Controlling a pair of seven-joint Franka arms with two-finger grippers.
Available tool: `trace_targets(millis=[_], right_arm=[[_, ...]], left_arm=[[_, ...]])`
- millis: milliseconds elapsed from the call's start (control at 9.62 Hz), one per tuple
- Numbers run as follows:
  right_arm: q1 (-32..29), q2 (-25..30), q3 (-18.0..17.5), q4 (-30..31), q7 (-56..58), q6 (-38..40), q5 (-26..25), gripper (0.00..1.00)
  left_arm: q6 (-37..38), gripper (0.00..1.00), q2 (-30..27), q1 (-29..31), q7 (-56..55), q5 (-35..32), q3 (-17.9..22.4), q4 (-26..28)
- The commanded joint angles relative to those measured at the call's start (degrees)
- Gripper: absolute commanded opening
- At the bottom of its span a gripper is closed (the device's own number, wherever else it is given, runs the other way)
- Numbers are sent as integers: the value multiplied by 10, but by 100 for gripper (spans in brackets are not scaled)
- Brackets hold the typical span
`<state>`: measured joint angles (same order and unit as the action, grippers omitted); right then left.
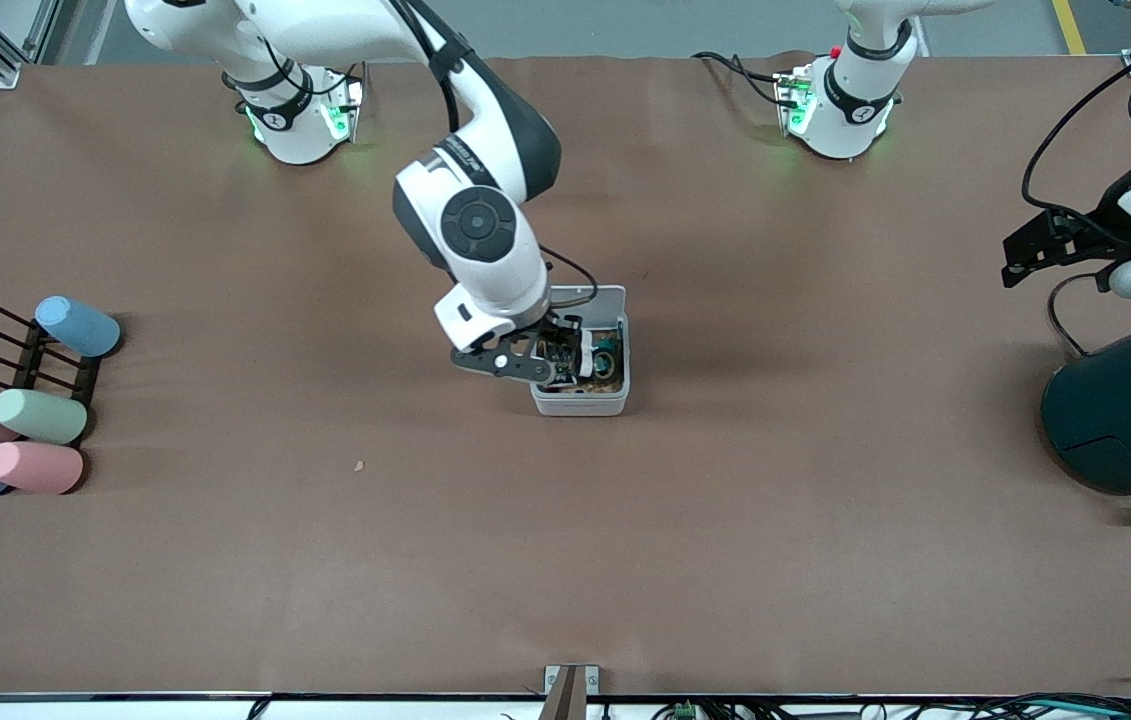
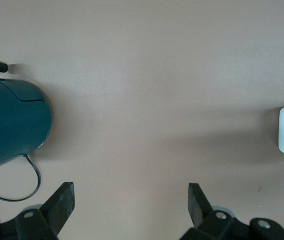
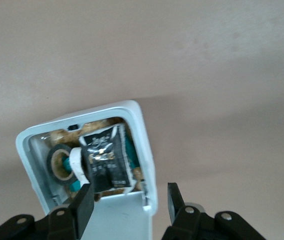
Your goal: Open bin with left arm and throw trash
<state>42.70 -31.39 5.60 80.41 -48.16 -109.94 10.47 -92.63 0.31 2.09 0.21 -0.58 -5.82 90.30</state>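
Bin (image 1: pixel 585 398) sits mid-table, lid (image 1: pixel 593 300) open and upright. The right gripper (image 1: pixel 565 372) hangs over the bin's opening, fingers apart, holding nothing.

The right wrist view looks inside the bin: black foil wrapper (image 3: pixel 105 159) with faint, unreadable print, tape roll (image 3: pixel 59 162) and what may be the white block (image 3: pixel 77 165) lie within.

The left gripper (image 1: pixel 1030 250) waits above the table near the teal cylinder (image 1: pixel 1125 410), toward the left arm's end. Its fingers (image 2: pixel 61 202) are spread wide, shown in the left wrist view.

Front view alone shows pastel cups (image 1: pixel 35 415) beside a black rack (image 1: pixel 30 355), and a tan crumb (image 1: pixel 359 464).
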Motion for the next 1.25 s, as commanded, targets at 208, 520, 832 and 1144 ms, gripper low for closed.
trace_targets(millis=[208, 520, 832, 1144], right_arm=[[-162, 168, -7, 55, 140, 166, 20, 68], [-315, 290, -3, 87, 316, 290, -8, 71], [-375, 362, -3, 117, 392, 325, -81, 86], [-379, 365, -3, 118, 406, 322, -81, 99]], left_arm=[[-4, 100, 3, 13, 7, -7, -1, 1], [-1, 100, 3, 14, 8, -7, -1, 0], [0, 100, 3, 15, 10, -7, -1, 1], [0, 100, 3, 15, 9, -7, -1, 0]])
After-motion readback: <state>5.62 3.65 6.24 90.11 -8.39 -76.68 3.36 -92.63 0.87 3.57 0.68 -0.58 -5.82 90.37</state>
